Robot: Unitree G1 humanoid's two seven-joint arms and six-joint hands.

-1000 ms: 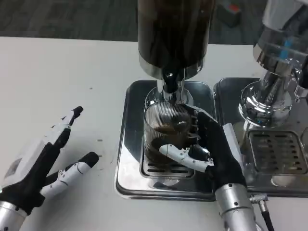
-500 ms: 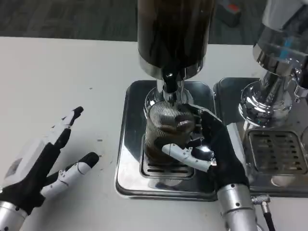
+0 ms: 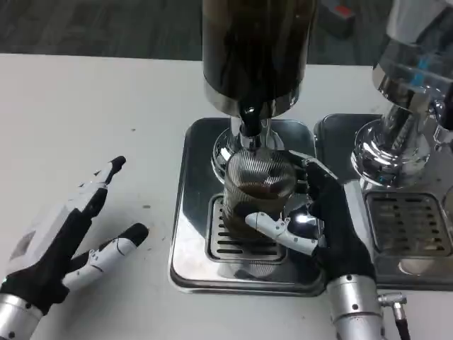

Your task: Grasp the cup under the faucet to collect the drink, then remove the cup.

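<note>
No writing or brand mark is legible on anything here. The right hand [image 3: 311,216] wraps around a clear, finely ribbed cup [image 3: 258,188] with dark drink in its lower part, holding it over the slotted grate of a polished steel drip tray [image 3: 191,212], directly below the black faucet [image 3: 248,117] of a tall cylindrical dispenser [image 3: 255,49] filled with dark liquid and ringed in chrome. The left hand [image 3: 67,237] hovers over the white table [image 3: 92,120] well apart from the tray, fingers spread and holding nothing, while a second shiny dispenser [image 3: 407,106] stands on its own drip tray [image 3: 410,227] to the right.
</note>
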